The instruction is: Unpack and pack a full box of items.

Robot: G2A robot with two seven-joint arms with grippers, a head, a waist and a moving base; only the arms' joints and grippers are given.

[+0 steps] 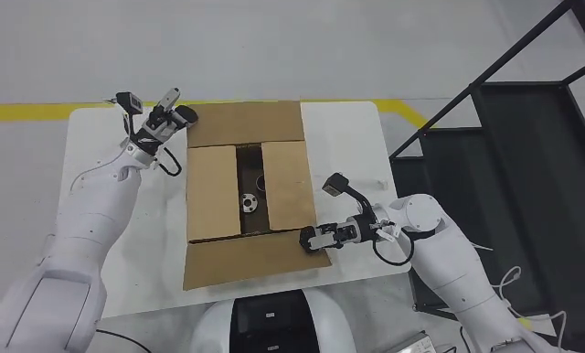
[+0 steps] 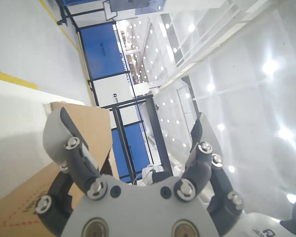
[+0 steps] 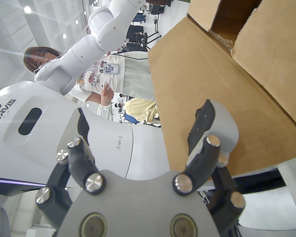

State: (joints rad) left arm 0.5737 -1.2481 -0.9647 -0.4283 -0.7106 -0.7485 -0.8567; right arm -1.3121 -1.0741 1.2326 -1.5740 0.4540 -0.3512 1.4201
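A brown cardboard box point(image 1: 212, 190) sits on the white table point(image 1: 343, 133), its far and near flaps folded outward and its two side flaps leaving a narrow gap. In the gap lie dark items, one a round metallic piece point(image 1: 248, 203). My left gripper point(image 1: 176, 112) is open beside the box's far left corner, one finger point(image 2: 64, 122) against the cardboard point(image 2: 93, 127). My right gripper point(image 1: 311, 239) is open at the near right corner, next to the near flap point(image 3: 199, 75), with nothing between its fingers.
A black metal stair frame point(image 1: 494, 124) stands right of the table. A yellow floor line point(image 1: 55, 110) runs behind it. A small white object point(image 1: 381, 183) lies on the table's right side. A person stands behind the robot in the right wrist view.
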